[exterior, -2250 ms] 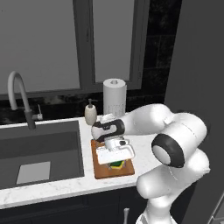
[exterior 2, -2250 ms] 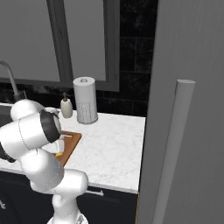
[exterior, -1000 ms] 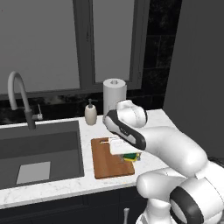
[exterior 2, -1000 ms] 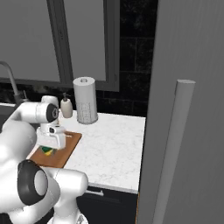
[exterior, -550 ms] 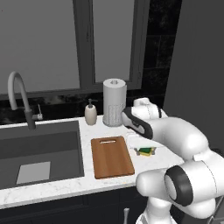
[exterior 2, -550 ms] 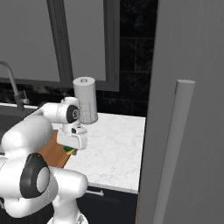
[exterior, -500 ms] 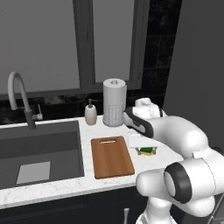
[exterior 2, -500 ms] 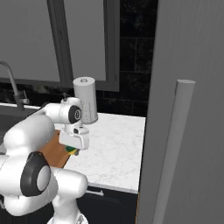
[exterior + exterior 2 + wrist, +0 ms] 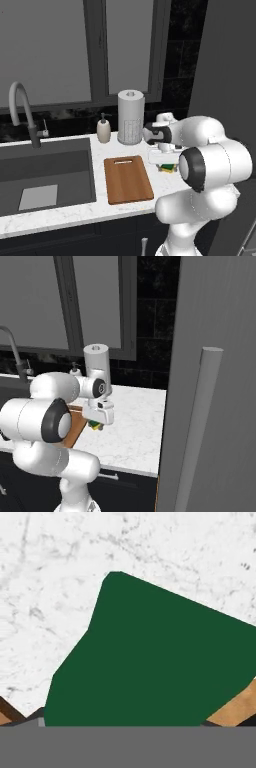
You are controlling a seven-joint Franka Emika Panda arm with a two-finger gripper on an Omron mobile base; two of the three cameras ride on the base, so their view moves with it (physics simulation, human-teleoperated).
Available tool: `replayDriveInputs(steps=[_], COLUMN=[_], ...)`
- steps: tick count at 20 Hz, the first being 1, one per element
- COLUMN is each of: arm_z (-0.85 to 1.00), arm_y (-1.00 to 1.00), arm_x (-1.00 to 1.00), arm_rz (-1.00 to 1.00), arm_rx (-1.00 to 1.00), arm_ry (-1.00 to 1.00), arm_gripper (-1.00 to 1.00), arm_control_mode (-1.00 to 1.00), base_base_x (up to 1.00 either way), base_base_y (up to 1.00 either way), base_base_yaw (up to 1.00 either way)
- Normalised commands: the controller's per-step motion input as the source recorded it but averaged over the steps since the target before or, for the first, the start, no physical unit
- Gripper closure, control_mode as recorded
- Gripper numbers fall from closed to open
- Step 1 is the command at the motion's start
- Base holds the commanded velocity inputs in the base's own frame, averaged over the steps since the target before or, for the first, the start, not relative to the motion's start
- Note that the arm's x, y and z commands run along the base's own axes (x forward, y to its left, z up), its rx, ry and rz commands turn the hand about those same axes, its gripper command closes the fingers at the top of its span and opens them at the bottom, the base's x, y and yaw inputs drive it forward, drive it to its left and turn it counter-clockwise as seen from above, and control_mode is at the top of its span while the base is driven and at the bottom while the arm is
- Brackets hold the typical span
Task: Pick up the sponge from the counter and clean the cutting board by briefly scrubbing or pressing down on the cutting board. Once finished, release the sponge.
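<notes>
- Left base view: gripper (image 9: 168, 161) hangs over the counter (image 9: 65, 215) just right of the board (image 9: 128, 178); the sponge (image 9: 169, 167) sits directly beneath the hand.
- Finger state: cannot tell. The fingertips are hidden behind the hand body in both base views, and the sponge fills the hand view right up to the lens, so whether the jaws clasp it or stand free of it is not readable.
- Sponge, position: right under the fingers, so near that no gap shows. In the right base view the sponge (image 9: 95, 425) peeks out below the hand, beside the board's right edge (image 9: 75, 426) and over white stone. Whether it rests on the counter or is held just above it cannot be told.
- Sponge, appearance: a small block, dark green top over a yellow body, with the yellow showing as a thin strip at the side. In the hand view the green face (image 9: 150, 662) is flat, matte and uniform, its outline skewed across the frame.
- Board, appearance: brown wood, rounded corners, slot handle at the far short end; surface bare, nothing lying on it.
- Progress, as judged: the sponge is off the board and at the gripper, so this is either just before scrubbing or at the final release. The pictures alone do not settle which.
</notes>
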Motion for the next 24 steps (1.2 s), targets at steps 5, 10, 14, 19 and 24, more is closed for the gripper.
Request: replayDriveInputs(steps=[5,10,14,19,24], arm_z=[-0.46,-0.47,-0.25,-0.04,0.00], arm_y=[-0.03,-0.16,-0.32,-0.30,-0.34], arm_x=[0.50,0.31,0.01,-0.12,-0.43], arm_rz=[-0.02,0.00,0.00,0.00,0.00], arm_rx=[-0.05,-0.04,-0.01,0.00,0.00], arm_ry=[0.00,0.00,0.00,-0.02,-0.06], arm_gripper=[1.00,1.00,1.00,-1.00,-1.00], arm_control_mode=[-1.00,-1.00,-1.00,-1.00,-1.00], base_base_x=[0.00,0.00,0.00,0.00,0.00], base_base_y=[0.00,0.00,0.00,0.00,0.00], base_base_yaw=[0.00,0.00,0.00,0.00,0.00])
